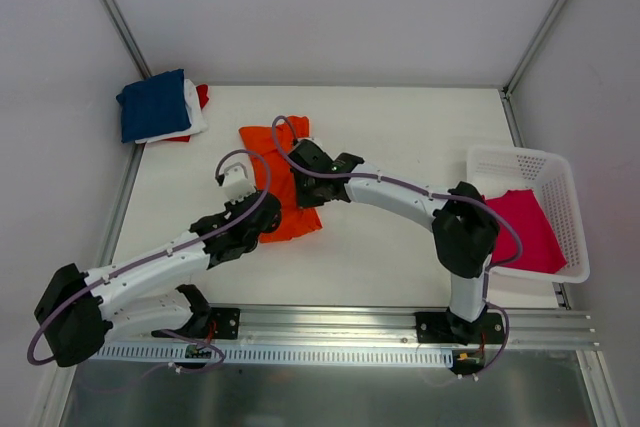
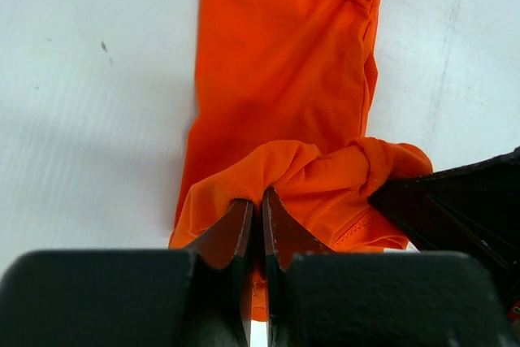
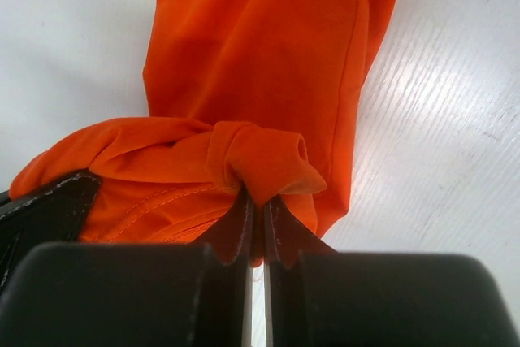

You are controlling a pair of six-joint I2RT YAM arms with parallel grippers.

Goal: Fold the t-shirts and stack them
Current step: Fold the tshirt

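Closest in, the black two-finger left gripper (image 2: 258,201) and right gripper (image 3: 258,199) each clamp a bunched fold at one end of the bright orange cloth t-shirt (image 1: 258,147). It lies as a narrow strip on the white table (image 1: 400,137), its long axis running from frame centre slightly toward the upper left.

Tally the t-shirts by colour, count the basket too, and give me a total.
orange t-shirt: 1
navy blue t-shirt: 1
white t-shirt: 1
red t-shirt: 1
magenta-pink t-shirt: 1
white basket: 1
Total: 6 (5 t-shirts, 1 basket)
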